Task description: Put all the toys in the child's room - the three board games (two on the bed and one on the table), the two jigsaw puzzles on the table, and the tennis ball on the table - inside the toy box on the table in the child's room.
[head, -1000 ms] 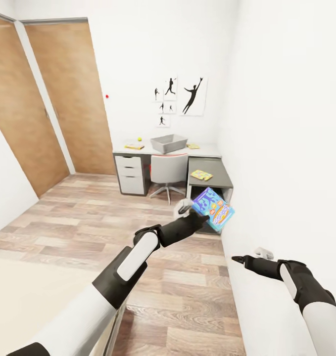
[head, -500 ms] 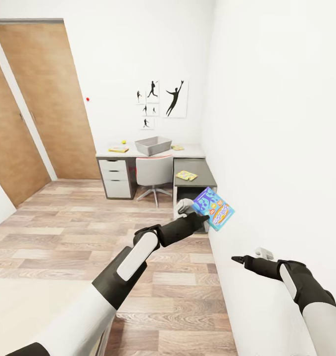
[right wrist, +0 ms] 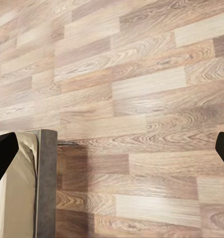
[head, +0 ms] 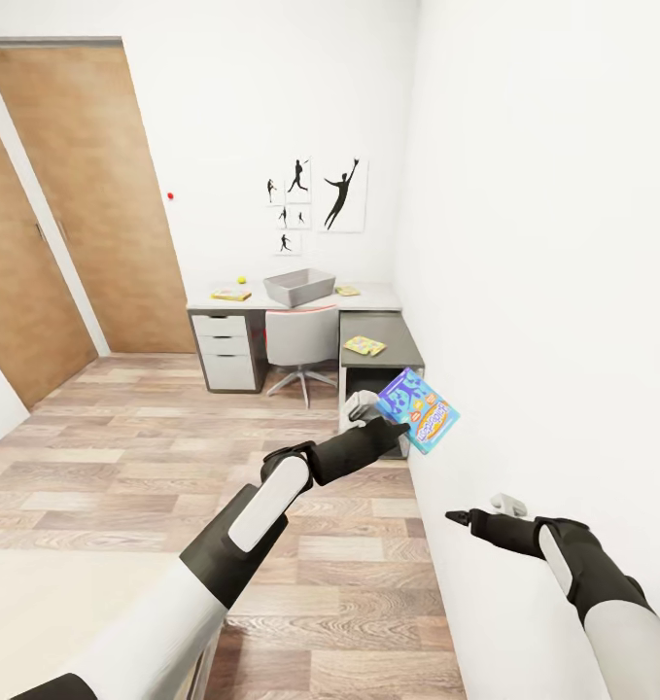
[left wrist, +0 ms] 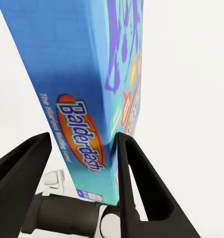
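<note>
Right tool [head: 453, 518] drifted slightly left, fingers spread, left tool [head: 396, 425] pinching blue board game [head: 418, 410] upright.

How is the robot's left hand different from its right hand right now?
The left end effector grips a blue board game; the right end effector holds nothing. The left one's fingers press the box's sides; the right one's fingers sit spread wide over bare wooden floor. The left reaches higher and further forward than the right. Both are black.
</note>
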You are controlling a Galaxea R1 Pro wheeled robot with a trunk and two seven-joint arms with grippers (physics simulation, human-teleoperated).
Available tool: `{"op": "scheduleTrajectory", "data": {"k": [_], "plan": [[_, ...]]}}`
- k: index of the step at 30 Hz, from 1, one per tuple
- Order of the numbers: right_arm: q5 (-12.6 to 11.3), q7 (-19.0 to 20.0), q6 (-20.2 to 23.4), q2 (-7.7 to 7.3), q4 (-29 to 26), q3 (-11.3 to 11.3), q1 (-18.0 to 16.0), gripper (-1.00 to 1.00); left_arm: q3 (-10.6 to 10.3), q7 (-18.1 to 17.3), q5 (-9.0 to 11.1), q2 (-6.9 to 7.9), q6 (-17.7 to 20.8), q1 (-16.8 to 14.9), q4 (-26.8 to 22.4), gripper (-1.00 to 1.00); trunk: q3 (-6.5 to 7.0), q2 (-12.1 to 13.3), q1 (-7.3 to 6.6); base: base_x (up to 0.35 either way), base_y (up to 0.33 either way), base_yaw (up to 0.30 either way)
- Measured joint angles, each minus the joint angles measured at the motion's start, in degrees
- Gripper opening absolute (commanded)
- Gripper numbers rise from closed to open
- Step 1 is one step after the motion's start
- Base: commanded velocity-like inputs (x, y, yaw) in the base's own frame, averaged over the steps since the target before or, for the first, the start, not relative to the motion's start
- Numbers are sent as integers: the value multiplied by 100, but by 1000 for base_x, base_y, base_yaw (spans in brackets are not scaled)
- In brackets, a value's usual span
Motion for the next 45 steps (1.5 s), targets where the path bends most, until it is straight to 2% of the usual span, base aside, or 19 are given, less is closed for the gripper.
{"op": "scheduleTrajectory", "data": {"k": [29,45], "plan": [[13,-1,2,21,-18,24,11,100,4,-5,1,8,0,0,0,-100,0,0,-1,6,0,-46],[10,-1,9,13,-36,24,11,100,-7,-34,-7,35,-17,9,0,-100,0,-1,-3,268,0,-2]]}}
